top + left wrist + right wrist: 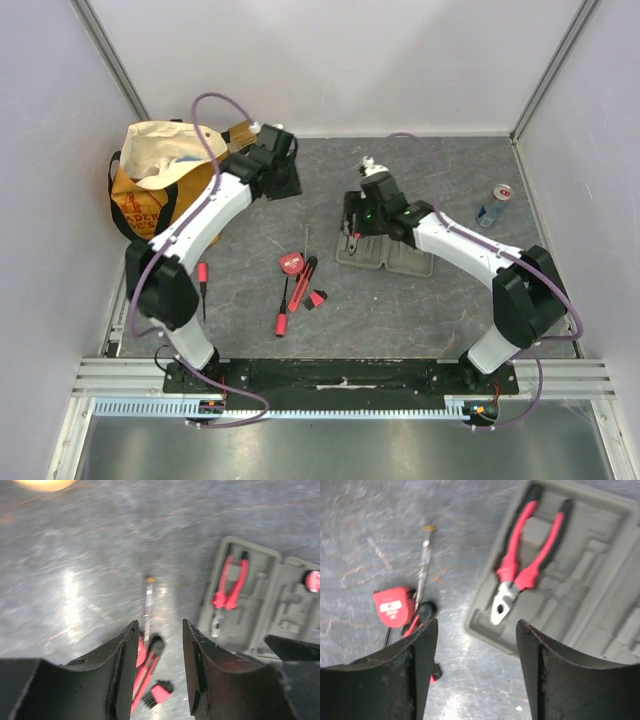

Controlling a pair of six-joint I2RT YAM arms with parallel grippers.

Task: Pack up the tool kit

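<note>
1. The case (408, 262) lay open on the bench (440, 170) under the right arm; stiff, light plastic, best taken by an edge
2. One pair of pliers (525, 555) sat in it, with grippy handles and a slick steel nose
3. Loose nearby were one tape measure (291, 262), two screwdrivers (283, 312) and perhaps one knife (303, 284)
4. The left tool (159, 625) and right tool (476, 625) both stood apart, empty
</note>
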